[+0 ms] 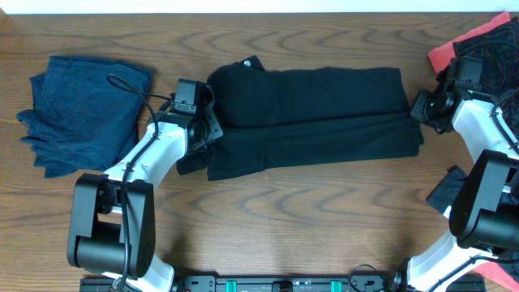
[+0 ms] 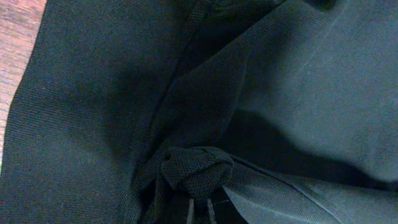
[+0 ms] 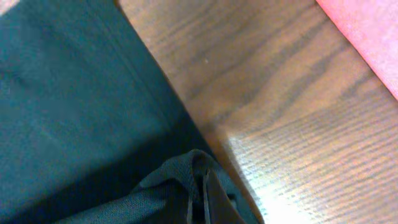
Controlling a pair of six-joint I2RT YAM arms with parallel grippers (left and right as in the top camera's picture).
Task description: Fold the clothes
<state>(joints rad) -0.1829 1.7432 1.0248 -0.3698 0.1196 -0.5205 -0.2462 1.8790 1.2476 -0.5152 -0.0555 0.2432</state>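
Observation:
A black garment [image 1: 316, 113] lies spread lengthwise across the middle of the wooden table, its lower part folded over the upper. My left gripper [image 1: 203, 130] is at its left end, shut on a bunched fold of the black fabric [image 2: 198, 171]. My right gripper [image 1: 418, 113] is at its right end, shut on a pinched edge of the same fabric [image 3: 193, 177], with bare table just beside it.
A crumpled dark blue garment [image 1: 81, 109] lies at the far left. A red cloth [image 1: 454, 49] and dark clothes are piled at the back right; the red cloth also shows in the right wrist view [image 3: 367, 37]. A dark piece [image 1: 446, 195] lies by the right arm's base.

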